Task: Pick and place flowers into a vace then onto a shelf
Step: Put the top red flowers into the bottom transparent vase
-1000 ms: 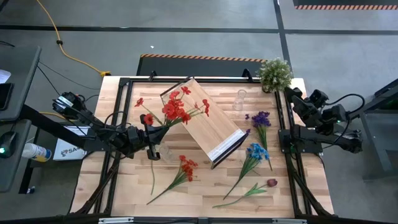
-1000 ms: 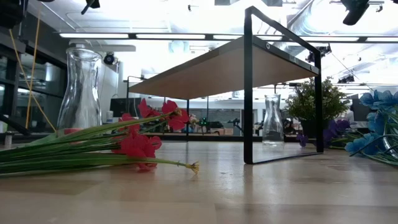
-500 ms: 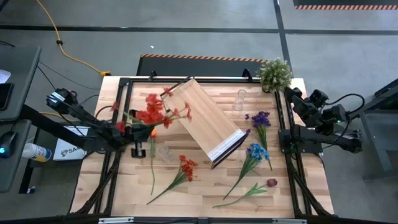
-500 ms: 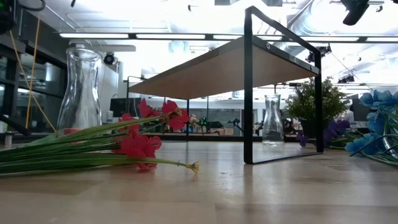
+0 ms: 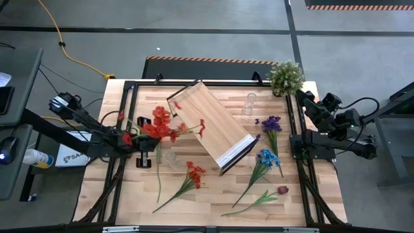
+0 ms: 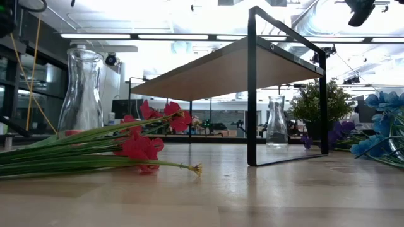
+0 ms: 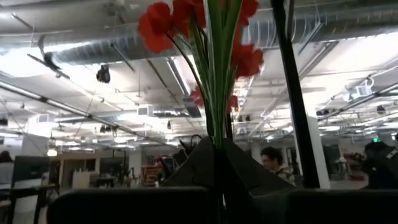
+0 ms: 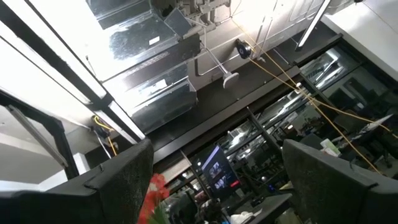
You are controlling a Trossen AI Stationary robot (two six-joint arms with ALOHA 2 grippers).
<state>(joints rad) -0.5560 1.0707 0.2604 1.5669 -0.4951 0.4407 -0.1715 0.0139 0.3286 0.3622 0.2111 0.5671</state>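
Since a second earlier, your left tool [image 5: 131,137] swung its pinched red flowers [image 5: 160,123] upright beside the shelf [image 5: 210,125], while your right tool [image 5: 304,98] waited spread.

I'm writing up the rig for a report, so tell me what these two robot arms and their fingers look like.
Both arms are dark, nearly black, built from jointed tubular links with chunky housings. The left arm and right arm each trail black cables, looping out on its outer side. The left gripper has two broad, matte dark fingers with angular tips; the right gripper has the same wedge-shaped fingers. A small white marking is visible on the left arm.
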